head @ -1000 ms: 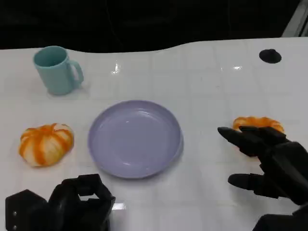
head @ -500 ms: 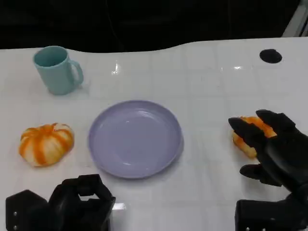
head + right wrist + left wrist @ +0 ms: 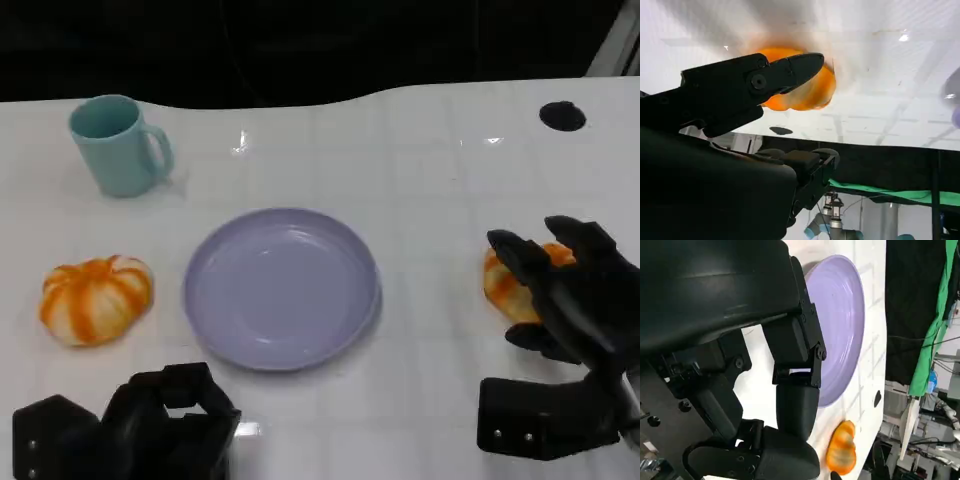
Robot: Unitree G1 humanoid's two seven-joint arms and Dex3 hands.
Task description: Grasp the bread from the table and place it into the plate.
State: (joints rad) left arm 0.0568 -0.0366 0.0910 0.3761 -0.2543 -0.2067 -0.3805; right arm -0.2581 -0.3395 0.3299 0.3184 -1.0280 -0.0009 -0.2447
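- Your right hand (image 3: 565,290) was at the bread (image 3: 505,285), on the white table (image 3: 430,180) to the right of the purple plate (image 3: 282,288) and well apart from it. Its fingers were spread and curved over the top of the bread. I could not tell whether they pressed on it or only hovered there, so I could not say that it was held.
- Your left hand (image 3: 165,420) rested low at the near edge of the table, with the fingers curled in and nothing inside.
- The first risk, in my judgement: the bread looked round and smooth, and the fingers came from above and from one side. If they closed too high, the bread could slip out or roll toward the plate instead of being lifted.
- The second risk: a weak hold could drop the bread during the carry, before it reached the plate.
- The third risk: a second orange bread (image 3: 95,298) lay to the left of the plate, near a teal mug (image 3: 118,145). It was not reached by either hand.
- The right wrist view showed one black finger (image 3: 785,72) crossing in front of the bread (image 3: 807,95), with orange visible under it; the head view hid this side behind the hand.
- The left wrist view showed the plate (image 3: 840,325) and the bread (image 3: 841,454) beyond it, and the left hand's curled fingers (image 3: 795,405) close up.
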